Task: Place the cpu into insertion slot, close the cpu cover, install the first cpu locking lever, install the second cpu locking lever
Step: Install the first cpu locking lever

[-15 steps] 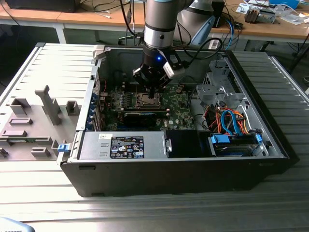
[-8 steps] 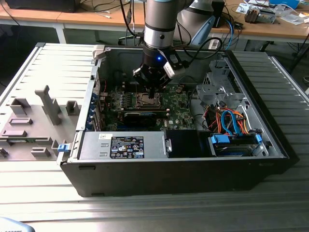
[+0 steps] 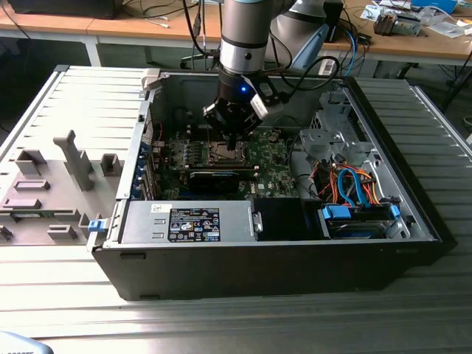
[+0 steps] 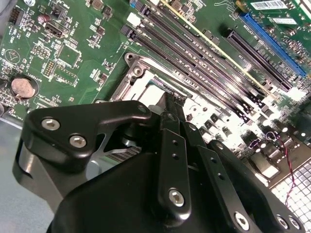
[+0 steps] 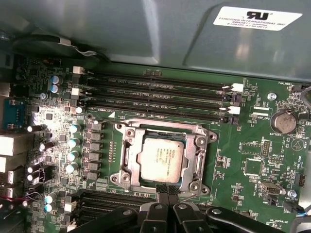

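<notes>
An open computer case (image 3: 265, 243) lies on a ribbed grey metal tabletop (image 3: 221, 317), with wooden desks and cables behind it. Inside, on the floor of the case, sits the flat green board (image 5: 252, 145), covered in tiny bumpy parts. The chip (image 5: 162, 158) is already lying in the socket (image 5: 163, 155) near the middle of the board, beside the long dark memory slots (image 5: 155, 94). The shiny metal cover (image 5: 127, 150) looks folded down around the chip, so the chip's dull grey top shows through its big square window. The black hand (image 5: 166, 194) sits at the edge of the socket, its fingers (image 5: 160, 191) pressed together with nothing between them. I think the chip is light, stiff and easy to hurt, so it is best held by its side edges. The cover looks thin, hard and springy, and its smooth metal could be slippery; pushing on its rim seems safest.
</notes>
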`<state>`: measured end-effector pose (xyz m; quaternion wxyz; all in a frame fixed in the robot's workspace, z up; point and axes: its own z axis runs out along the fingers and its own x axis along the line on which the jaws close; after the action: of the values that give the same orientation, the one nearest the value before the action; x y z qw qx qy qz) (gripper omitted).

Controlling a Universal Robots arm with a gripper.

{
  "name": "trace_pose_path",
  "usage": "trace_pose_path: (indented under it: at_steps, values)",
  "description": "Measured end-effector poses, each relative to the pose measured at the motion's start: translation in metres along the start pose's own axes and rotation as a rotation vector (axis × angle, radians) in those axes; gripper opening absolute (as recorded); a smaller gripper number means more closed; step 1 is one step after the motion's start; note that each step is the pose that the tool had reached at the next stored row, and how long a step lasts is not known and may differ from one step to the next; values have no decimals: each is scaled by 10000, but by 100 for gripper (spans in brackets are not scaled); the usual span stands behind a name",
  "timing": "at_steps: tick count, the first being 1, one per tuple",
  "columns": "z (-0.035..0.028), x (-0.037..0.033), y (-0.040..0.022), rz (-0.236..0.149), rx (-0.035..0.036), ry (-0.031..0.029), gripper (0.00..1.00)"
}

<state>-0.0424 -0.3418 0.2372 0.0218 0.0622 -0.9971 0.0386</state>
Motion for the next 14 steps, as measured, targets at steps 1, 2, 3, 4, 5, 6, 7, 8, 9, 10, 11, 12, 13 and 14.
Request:
trace_pose_path:
  at_steps: [1,2,3,4,5,6,7,8,9,10,11,12,13,14]
  values:
    - [0,0,0,-24,2,-1,11]
    - [0,0,0,-39,2,-3,11]
    - [0,0,0,-60,3,-5,11]
    - [0,0,0,-80,4,-6,11]
    - [0,0,0,-128,6,-10,11]
    - [0,0,0,-170,9,-13,11]
    - [0,0,0,-216,10,-16,11]
    - [0,0,0,-238,12,-17,11]
    - [0,0,0,-258,12,-19,11]
    - [0,0,0,-293,15,-22,11]
    - [0,0,0,-311,15,-23,11]
    - [0,0,0,-330,16,-25,11]
    - [0,0,0,-371,18,-28,11]
    - [0,0,0,-407,20,-30,11]
